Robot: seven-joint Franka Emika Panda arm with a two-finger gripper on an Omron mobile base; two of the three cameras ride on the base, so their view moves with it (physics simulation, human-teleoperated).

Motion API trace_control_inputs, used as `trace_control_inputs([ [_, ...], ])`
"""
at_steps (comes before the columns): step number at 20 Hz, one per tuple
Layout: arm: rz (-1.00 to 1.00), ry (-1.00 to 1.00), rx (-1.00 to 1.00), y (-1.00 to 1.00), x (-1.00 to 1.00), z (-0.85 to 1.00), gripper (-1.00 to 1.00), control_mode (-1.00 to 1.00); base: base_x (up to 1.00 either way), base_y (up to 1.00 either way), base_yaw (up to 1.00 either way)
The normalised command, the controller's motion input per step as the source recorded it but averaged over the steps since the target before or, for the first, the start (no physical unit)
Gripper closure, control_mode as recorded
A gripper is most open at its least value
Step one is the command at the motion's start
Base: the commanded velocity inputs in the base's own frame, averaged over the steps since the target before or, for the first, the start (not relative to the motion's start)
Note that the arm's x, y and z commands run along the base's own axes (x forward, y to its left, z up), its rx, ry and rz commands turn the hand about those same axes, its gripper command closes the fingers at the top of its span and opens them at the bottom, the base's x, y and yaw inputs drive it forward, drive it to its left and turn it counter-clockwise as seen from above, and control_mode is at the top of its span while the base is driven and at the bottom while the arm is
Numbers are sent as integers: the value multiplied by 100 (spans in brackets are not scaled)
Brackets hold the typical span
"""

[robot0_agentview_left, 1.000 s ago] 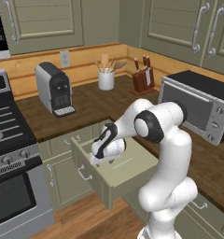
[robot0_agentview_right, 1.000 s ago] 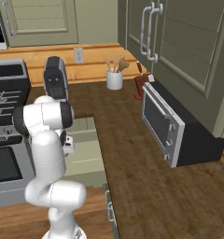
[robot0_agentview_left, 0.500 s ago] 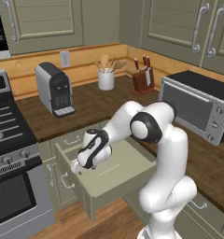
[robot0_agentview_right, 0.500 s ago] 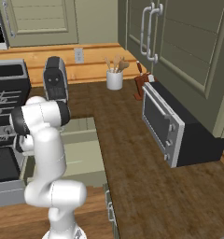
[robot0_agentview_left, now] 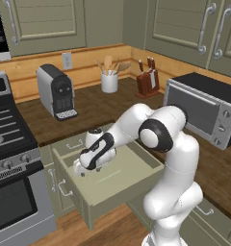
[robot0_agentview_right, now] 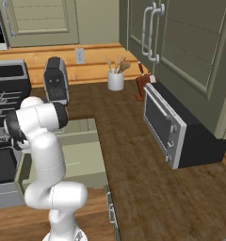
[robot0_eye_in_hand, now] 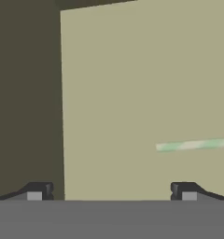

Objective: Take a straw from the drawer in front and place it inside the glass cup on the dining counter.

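1. The drawer point(robot0_agentview_left: 118, 178) is seen pulled out; the gripper point(robot0_eye_in_hand: 111, 191) is held over its left side, jaws wide and empty.
2. The straw point(robot0_eye_in_hand: 194, 145) is seen flat on the drawer floor, beyond the right fingertip point(robot0_eye_in_hand: 183, 190).

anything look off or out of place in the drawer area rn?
Nothing stands out. The sage-green box drawer is pulled out; the thin pale yellow-green straw lies flat on its floor. The open two-finger gripper hangs over the floor beside it, holding nothing.

Stood lined with sage-green panelled wall cabinets point(robot0_agentview_left: 45, 21), pale wood backsplash point(robot0_agentview_left: 88, 60) and brown wooden floor point(robot0_agentview_left: 112, 230).
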Motion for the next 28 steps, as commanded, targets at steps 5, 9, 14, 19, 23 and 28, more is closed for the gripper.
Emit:
trace_control_inputs([
  [5, -34, 1, 0, -84, 15, 4, -100, -100, 0, 0, 0],
  [9, -29, 1, 0, -70, 5, -12, -100, -100, 0, 0, 0],
  [14, -23, 0, 0, -51, 14, -21, -100, -100, 0, 0, 0],
  [19, -15, 0, 0, -14, 28, -31, -100, -100, 0, 0, 0],
  [23, -11, 0, 0, 0, 29, -28, -100, -100, 0, 0, 0],
  [28, -11, 0, 0, 0, 34, -25, -100, -100, 0, 0, 0],
])
